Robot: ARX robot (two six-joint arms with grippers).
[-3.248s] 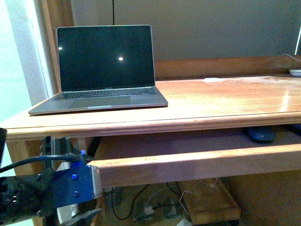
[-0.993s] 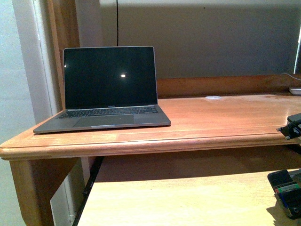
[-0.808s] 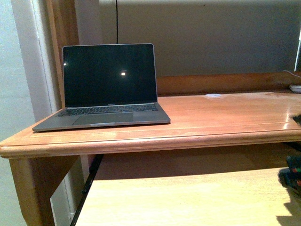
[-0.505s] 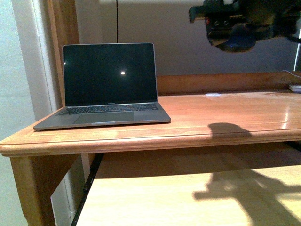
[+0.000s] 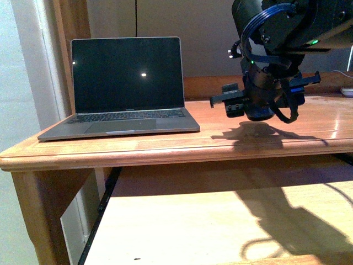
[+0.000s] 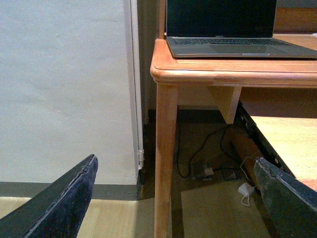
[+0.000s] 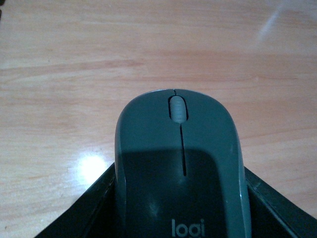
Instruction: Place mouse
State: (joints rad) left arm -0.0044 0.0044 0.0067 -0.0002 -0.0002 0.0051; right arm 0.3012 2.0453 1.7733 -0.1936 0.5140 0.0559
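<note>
My right gripper (image 5: 258, 110) hangs just above the wooden desk top (image 5: 220, 138), to the right of the laptop (image 5: 124, 88), and is shut on the dark grey mouse (image 7: 179, 163). In the right wrist view the mouse fills the lower middle between the two dark fingers (image 7: 84, 208), scroll wheel pointing away, over bare desk wood (image 7: 148, 49). In the front view the mouse (image 5: 258, 115) is mostly hidden by the gripper. My left gripper (image 6: 173, 198) is open and empty, low beside the desk's left leg (image 6: 166, 158).
The open laptop with a dark screen stands on the desk's left part. A pull-out shelf (image 5: 209, 226) lies under the desk top. A white object (image 5: 346, 91) sits at the desk's far right. Cables and adapters (image 6: 218, 171) lie on the floor under the desk.
My right arm rose from low at the right edge, swung up above the desk, and has now come down close over the desk top right of the laptop, holding the mouse.
</note>
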